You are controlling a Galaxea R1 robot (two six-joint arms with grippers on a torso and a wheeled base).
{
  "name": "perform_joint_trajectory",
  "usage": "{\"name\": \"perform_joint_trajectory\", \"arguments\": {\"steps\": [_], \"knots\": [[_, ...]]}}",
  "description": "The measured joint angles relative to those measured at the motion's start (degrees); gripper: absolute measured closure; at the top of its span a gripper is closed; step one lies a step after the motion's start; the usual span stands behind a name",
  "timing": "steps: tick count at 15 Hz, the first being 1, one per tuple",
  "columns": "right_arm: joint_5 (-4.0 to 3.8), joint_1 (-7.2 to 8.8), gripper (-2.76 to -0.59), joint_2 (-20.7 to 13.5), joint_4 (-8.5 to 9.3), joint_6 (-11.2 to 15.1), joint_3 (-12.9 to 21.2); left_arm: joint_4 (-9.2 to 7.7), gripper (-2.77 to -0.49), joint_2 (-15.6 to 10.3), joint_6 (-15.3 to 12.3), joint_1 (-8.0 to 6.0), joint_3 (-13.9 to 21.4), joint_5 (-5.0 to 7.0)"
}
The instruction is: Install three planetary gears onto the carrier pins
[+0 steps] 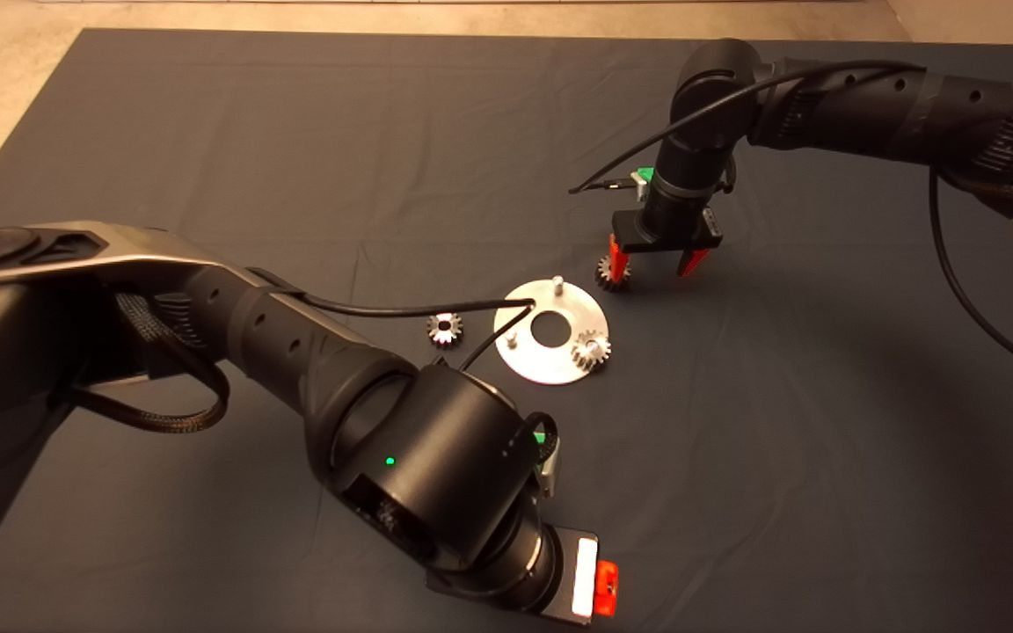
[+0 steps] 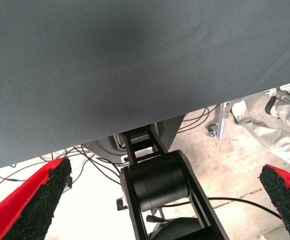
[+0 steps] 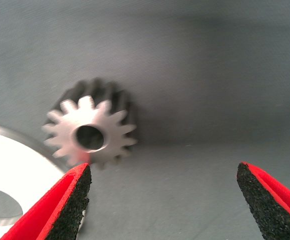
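Observation:
The round silver disc (image 1: 531, 356) lies mid-mat with its carrier pins upright. One planetary gear (image 1: 592, 349) sits on the pin nearest the front right; the other two pins (image 1: 557, 283) (image 1: 512, 336) are bare. A second gear (image 1: 445, 328) lies loose on the mat left of the disc. The third gear (image 1: 608, 273) (image 3: 90, 132) lies flat just beyond the disc's far right rim (image 3: 10, 175). My right gripper (image 1: 658, 262) (image 3: 165, 200) hovers open over it, one finger (image 3: 70, 205) beside the gear, nothing held. My left gripper (image 1: 603, 591) (image 2: 165, 200) is open and empty near the mat's front edge.
The left arm's bulky elbow and forearm (image 1: 419, 457) sit in front of the disc, with a black cable (image 1: 401, 309) looping over its left rim. In the left wrist view the mat's edge (image 2: 135, 127), floor cables and the robot's base (image 2: 157, 182) show.

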Motion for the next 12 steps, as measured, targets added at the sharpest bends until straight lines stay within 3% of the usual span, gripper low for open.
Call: {"name": "perform_joint_trajectory", "arguments": {"steps": [7, 9, 12], "knots": [[0.5, 0.0, -2.16, 1.25, 0.2, -0.96, 0.13, 0.13, -2.75, 0.02, -0.11, 0.3, -0.52, 0.0], [2.07, 0.0, -2.16, 1.41, 0.24, -1.88, -0.54, 0.13, -2.75, 0.02, -0.11, 0.3, -0.52, 0.0], [3.5, 0.0, -2.16, 2.52, 0.39, -4.66, -5.39, 0.14, -2.75, 0.04, -0.11, 0.3, -0.6, 0.0]]}}
